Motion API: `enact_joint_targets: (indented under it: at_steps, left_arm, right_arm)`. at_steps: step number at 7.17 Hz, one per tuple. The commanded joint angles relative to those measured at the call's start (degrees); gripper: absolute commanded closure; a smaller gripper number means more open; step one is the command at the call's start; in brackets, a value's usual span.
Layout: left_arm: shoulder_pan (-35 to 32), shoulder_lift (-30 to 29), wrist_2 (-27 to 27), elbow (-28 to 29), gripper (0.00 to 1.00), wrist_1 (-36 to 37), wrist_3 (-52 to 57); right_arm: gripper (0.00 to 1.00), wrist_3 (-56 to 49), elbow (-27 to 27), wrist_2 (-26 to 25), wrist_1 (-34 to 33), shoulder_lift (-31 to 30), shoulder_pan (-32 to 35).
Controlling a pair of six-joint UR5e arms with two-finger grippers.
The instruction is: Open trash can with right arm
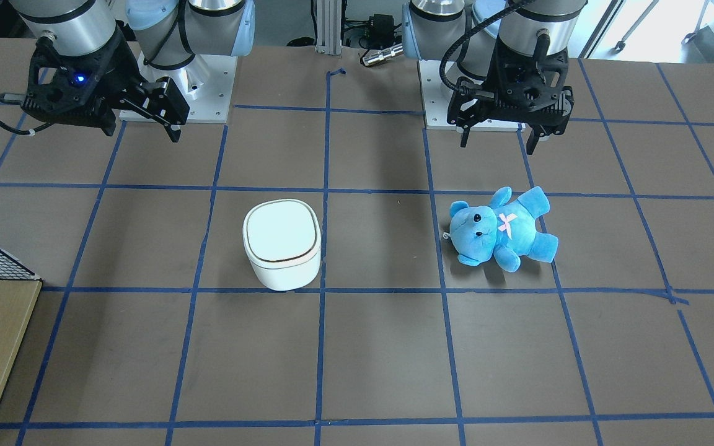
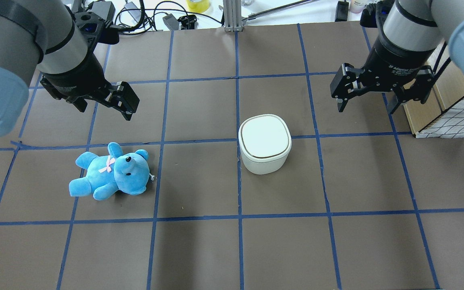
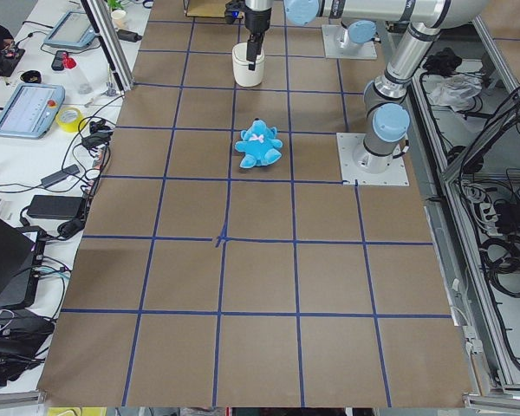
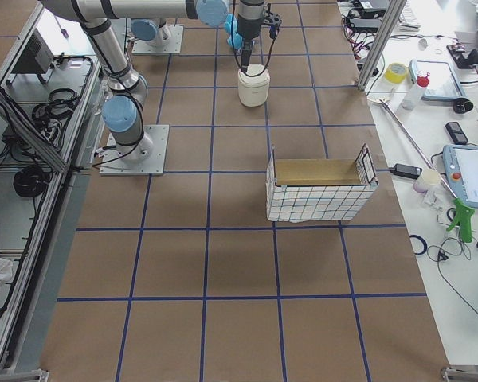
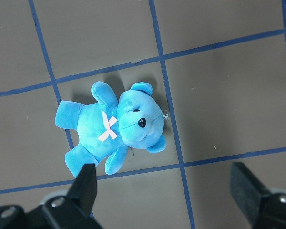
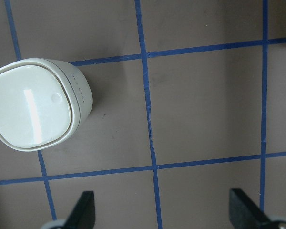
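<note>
The white trash can [image 1: 282,244] stands near the middle of the table with its flat lid shut; it also shows in the overhead view [image 2: 264,143] and at the left of the right wrist view [image 6: 35,102]. My right gripper [image 2: 365,106], with the blue light [image 1: 143,132], hangs open and empty above the table, off to the can's side and apart from it. Its fingers [image 6: 83,210] frame bare table. My left gripper [image 2: 105,112] is open and empty above a blue teddy bear [image 2: 111,171].
The teddy bear [image 1: 499,229] lies on its back on the robot's left half of the table, also in the left wrist view [image 5: 114,126]. A wire-mesh cardboard box [image 2: 449,117] stands at the table's edge beyond my right gripper. Blue tape lines grid the brown table.
</note>
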Motion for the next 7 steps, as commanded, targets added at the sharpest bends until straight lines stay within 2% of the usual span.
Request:
enact_joint_targets:
  at_steps: [1, 2, 4, 6, 7]
  left_arm:
    - [0.00, 0.00, 0.00, 0.00, 0.00, 0.00, 0.00]
    - [0.00, 0.00, 0.00, 0.00, 0.00, 0.00, 0.00]
    - [0.00, 0.00, 0.00, 0.00, 0.00, 0.00, 0.00]
    - [0.00, 0.00, 0.00, 0.00, 0.00, 0.00, 0.00]
    - [0.00, 0.00, 0.00, 0.00, 0.00, 0.00, 0.00]
  right_arm:
    - [0.00, 0.40, 0.00, 0.02, 0.02, 0.15, 0.15]
    - [0.06, 1.97, 0.00, 0.63, -0.06, 0.15, 0.41]
    - [0.56, 2.16, 0.35, 1.16, -1.99, 0.84, 0.50]
    - [0.78, 2.07, 0.44, 3.51, -2.43, 2.33, 0.94]
    - [0.82, 1.99, 0.44, 5.62, -2.87, 3.65, 1.03]
